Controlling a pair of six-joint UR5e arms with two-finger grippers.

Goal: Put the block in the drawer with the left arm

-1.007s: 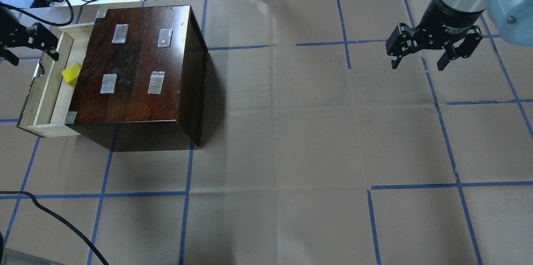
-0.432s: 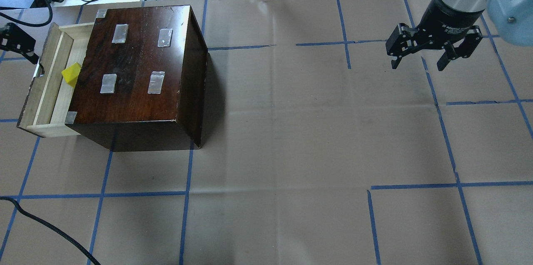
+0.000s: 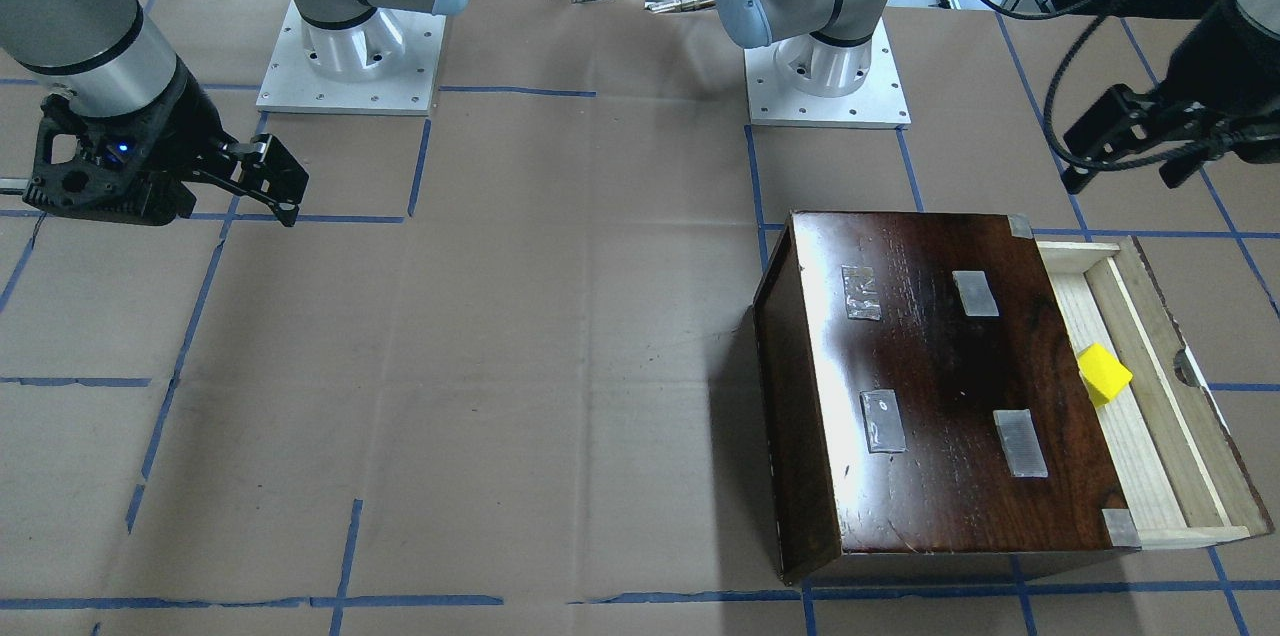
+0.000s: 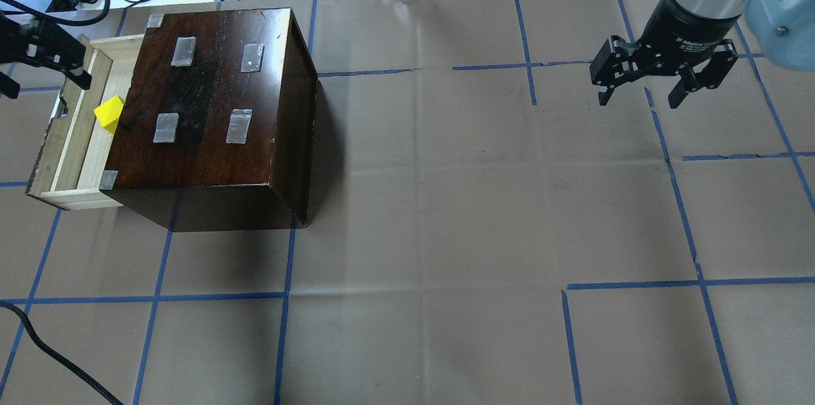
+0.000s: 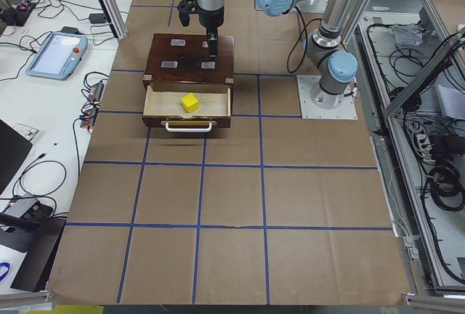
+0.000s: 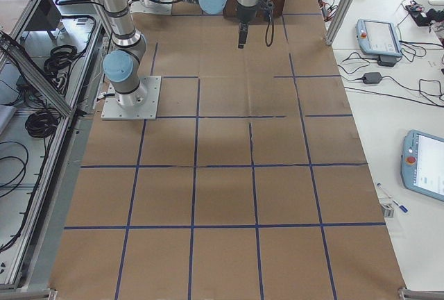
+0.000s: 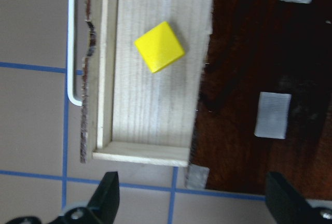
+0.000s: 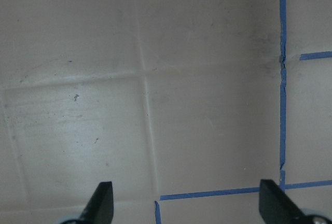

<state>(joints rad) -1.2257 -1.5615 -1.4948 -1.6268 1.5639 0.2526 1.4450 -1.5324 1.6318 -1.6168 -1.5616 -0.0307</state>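
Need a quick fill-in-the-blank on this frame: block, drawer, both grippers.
The yellow block rests inside the ____.
The left gripper is ____ and holds nothing.
The right gripper hangs over bare brown paper, far from the dark wooden ____.
Missing words: drawer; open; box.
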